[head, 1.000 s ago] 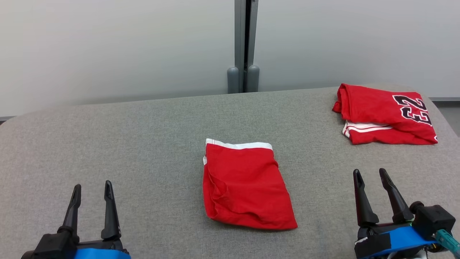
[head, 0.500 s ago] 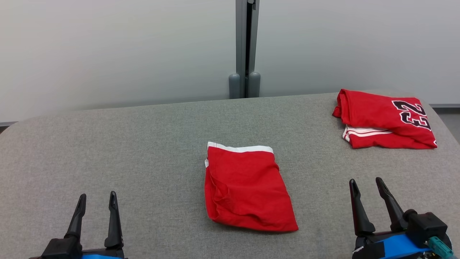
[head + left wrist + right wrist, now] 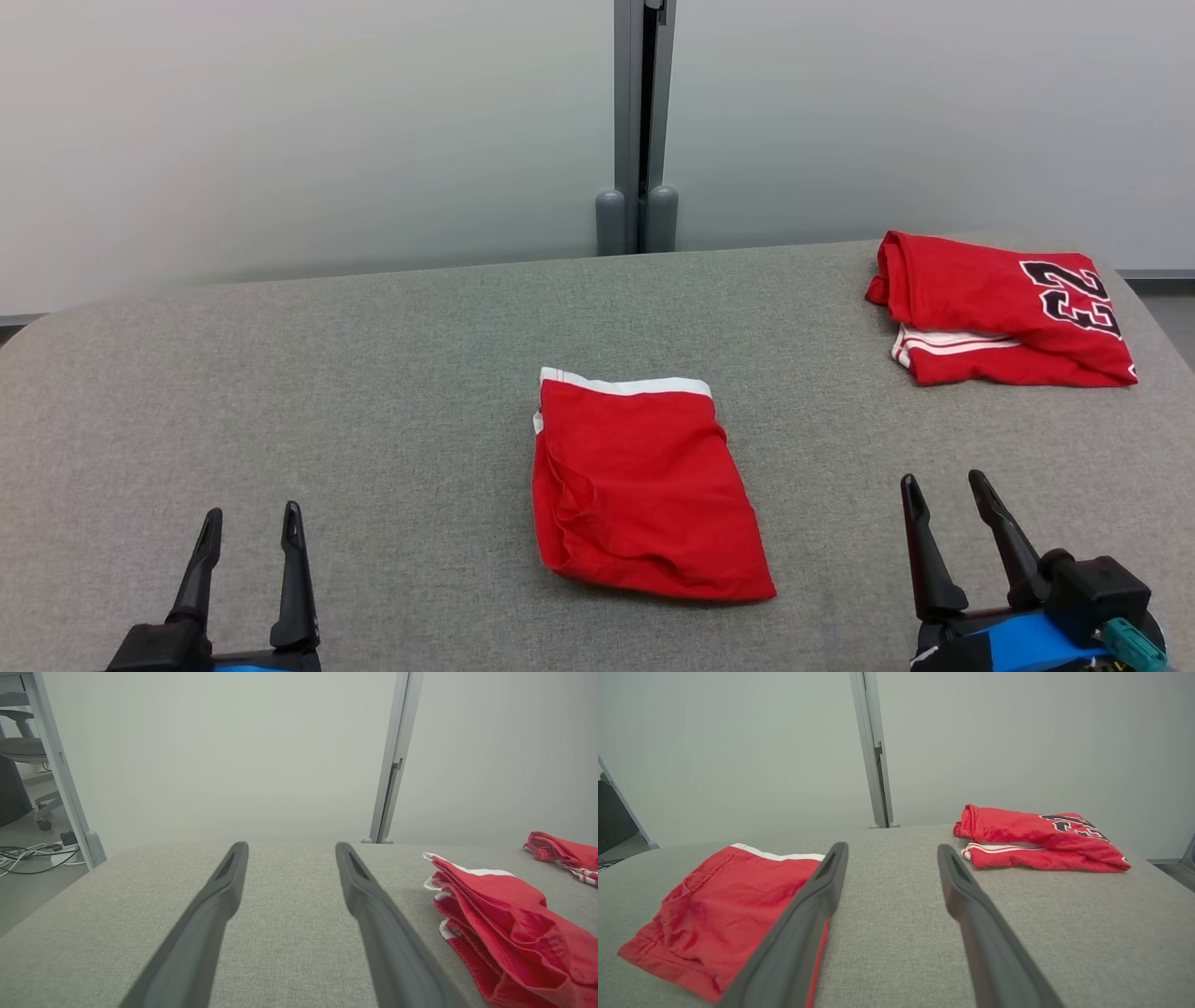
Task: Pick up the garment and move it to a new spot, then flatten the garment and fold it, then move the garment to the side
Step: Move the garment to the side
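Folded shorts (image 3: 639,490) lie mid way across the table (image 3: 327,373), open surface all round. Folded jersey (image 3: 1004,308) sits near the far right edge. Both spread, holding nothing: left gripper (image 3: 252,511), right gripper (image 3: 943,479).

- Head view: set high at the near side of the worktop (image 3: 373,373), facing forward and down; distant enough to hold its full width and the grey post (image 3: 639,93) at the wall behind.
- Left wrist view: low and close over the worktop's left part, looking along the left fingers (image 3: 217,905) toward the wall; the garment (image 3: 495,924) sits at its right edge.
- Right wrist view: low and close, looking along the right fingers (image 3: 817,896); garment at its left, numbered red jersey (image 3: 1017,833) ahead right.
- Shared by all three: garment, jersey, post, wall.
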Tool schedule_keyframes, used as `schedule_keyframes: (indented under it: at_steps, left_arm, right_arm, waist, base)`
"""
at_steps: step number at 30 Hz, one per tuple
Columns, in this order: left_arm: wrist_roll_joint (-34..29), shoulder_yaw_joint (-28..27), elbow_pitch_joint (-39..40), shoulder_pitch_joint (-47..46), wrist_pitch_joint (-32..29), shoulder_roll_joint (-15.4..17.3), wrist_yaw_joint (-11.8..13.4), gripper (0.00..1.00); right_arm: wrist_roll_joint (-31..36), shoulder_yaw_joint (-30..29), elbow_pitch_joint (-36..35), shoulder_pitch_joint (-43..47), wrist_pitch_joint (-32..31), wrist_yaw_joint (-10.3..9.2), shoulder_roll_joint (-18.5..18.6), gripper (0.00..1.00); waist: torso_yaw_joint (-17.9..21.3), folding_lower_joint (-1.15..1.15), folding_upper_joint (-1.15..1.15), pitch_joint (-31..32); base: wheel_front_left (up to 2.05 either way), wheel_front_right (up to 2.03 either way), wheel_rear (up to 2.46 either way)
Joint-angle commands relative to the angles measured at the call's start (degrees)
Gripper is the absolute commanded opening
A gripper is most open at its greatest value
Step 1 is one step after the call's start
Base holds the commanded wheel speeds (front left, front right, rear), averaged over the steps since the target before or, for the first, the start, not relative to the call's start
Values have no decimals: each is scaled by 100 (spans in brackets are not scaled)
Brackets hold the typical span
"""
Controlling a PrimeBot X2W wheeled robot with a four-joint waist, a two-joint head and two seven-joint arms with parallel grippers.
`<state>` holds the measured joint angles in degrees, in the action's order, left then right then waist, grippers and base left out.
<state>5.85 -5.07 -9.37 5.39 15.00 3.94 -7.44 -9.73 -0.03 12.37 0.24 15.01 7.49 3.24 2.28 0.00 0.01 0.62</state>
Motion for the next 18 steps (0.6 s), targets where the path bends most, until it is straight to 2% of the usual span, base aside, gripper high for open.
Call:
schedule_keyframes:
  at_steps: [1, 10, 18]
  left_arm:
    - [-44, -19, 20, 21, 23, 7, -8, 100]
    - [-25, 36, 40, -157, 23, 28, -8, 100]
    - [30, 72, 62, -370, 23, 53, -8, 100]
  right_arm:
    - [-6, -1, 25, 63, 19, 1, -13, 100]
    - [-34, 332, 281, -664, 19, 1, 229, 100]
    - [-40, 966, 1153, -1807, -61, 1, 348, 100]
  waist:
    - [-6, 0, -1, -4]
    - [-130, 0, -1, -139]
    - [-382, 0, -1, -449]
  base:
    - [0, 0, 0]
    - [0, 0, 0]
    - [0, 0, 0]
